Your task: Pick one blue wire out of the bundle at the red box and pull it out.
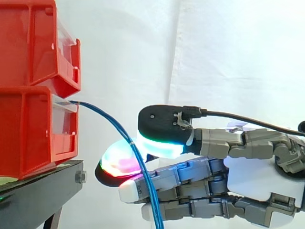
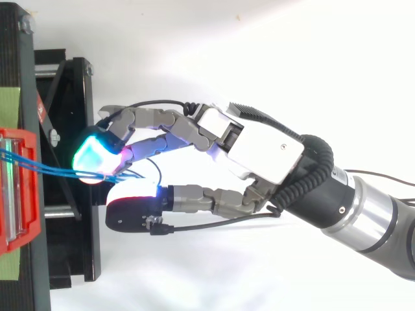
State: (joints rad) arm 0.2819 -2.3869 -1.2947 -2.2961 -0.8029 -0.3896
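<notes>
No legible txt, nos. or signs anywhere. Faint grey marks on one of the hand (image 1: 252, 181) fingers (image 1: 136, 191), too small to read. Small red strip (image 2: 41, 107) on black stand (image 2: 71, 246): any print illegible.

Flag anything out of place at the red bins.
Thin blue wires trail out of the lower red plastic bin and droop past the robot hand; several run together, not one. Nothing looks damaged.
</notes>
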